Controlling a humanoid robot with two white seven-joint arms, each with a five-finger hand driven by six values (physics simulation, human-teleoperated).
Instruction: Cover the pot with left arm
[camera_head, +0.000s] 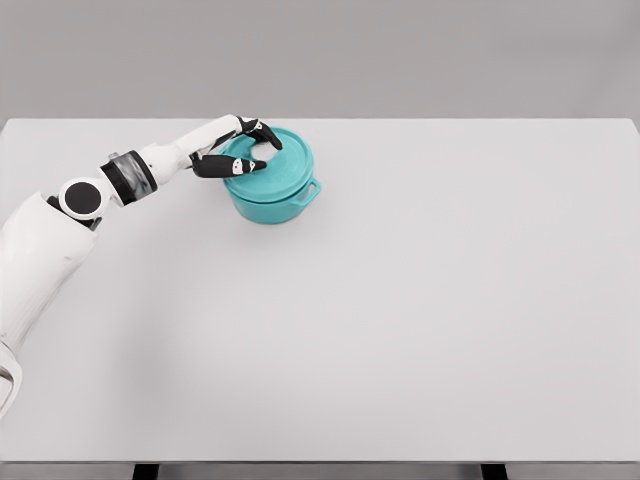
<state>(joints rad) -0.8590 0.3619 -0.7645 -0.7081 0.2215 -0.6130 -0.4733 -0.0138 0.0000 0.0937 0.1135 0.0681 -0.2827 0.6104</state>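
Observation:
A teal pot (272, 205) with a small side handle (313, 189) stands on the white table (400, 300) at the back left. Its teal lid (285, 168) lies flat on top of the pot. My left hand (262, 152) reaches in from the left and rests over the left part of the lid. The black thumb (232, 166) and the curled fingers (268, 133) close around the pale knob at the lid's middle. The white left arm (130, 175) stretches from the lower left up to the pot. The right arm is not in the picture.
Only the pot stands on the table, whose front edge (320, 462) runs along the bottom of the picture. A grey wall (400, 50) lies behind the table's far edge.

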